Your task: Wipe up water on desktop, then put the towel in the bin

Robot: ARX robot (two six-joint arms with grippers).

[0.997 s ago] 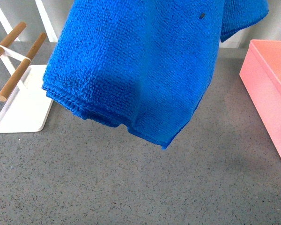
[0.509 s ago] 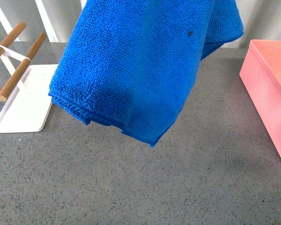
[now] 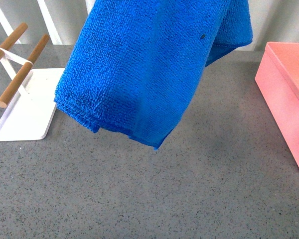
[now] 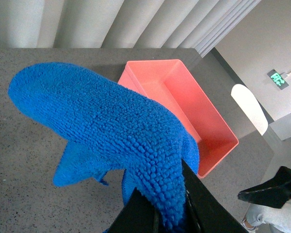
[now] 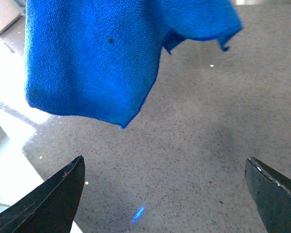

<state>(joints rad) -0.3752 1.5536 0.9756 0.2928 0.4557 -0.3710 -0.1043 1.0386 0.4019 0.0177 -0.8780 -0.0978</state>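
The desktop [image 3: 199,199] fills most of the front view: dark grey, finely speckled and faintly glossy, with a soft shadow under the hanging cloth near the centre. In the right wrist view the same surface [image 5: 208,145] carries a few tiny bright glints and one short blue streak of reflection [image 5: 137,213]. One edge of it gives way to a bright, washed-out white area.

The towel [image 3: 139,69] hangs in the air from 12 o'clock in the front view. It is folded on itself, with its lowest corner pointing down over the middle of the desktop and clear of it. A small dark speck sits on its upper face.

The left gripper [image 4: 172,211] is clamped on the towel [image 4: 106,126], the cloth bunched between its black fingers [image 4: 140,216]. The right gripper [image 5: 165,194] is spread wide and holds nothing, its two dark fingertips [image 5: 53,204] far apart above bare desktop.

The bin [image 3: 289,94] stands at 3 o'clock on the desktop, partly cut off by the picture's edge. In the left wrist view the bin [image 4: 218,126] shows as open-topped with nothing inside. At 9 o'clock lies a flat white tray [image 3: 25,119] bearing slanted wooden rods [image 3: 20,82].

Behind the desktop run pale vertical folds like a curtain [image 4: 87,24]. Beyond them is a plain wall with a small green-lit sign [image 4: 278,78].
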